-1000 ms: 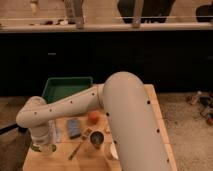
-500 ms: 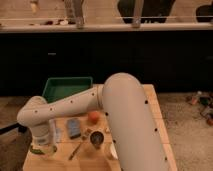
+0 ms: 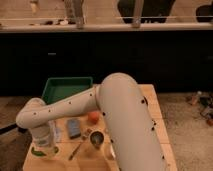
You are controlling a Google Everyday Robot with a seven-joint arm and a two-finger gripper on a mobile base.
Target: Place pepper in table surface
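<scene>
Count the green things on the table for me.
2. The green tray sits at the back left of the table surface; the pepper is at the front left, under the tool. The arm may hide more.

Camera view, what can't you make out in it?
Pepper: only two green ends show, one on each side of the hand, at the table's front left; the hand covers the rest.
Table surface: its right part is hidden by the arm; its front is cut off by the bottom edge.
Blue item: too small to identify.

Low over the table surface's (image 3: 151, 102) front left, the end effector (image 3: 44, 141) hides most of the pepper (image 3: 41, 150).
</scene>
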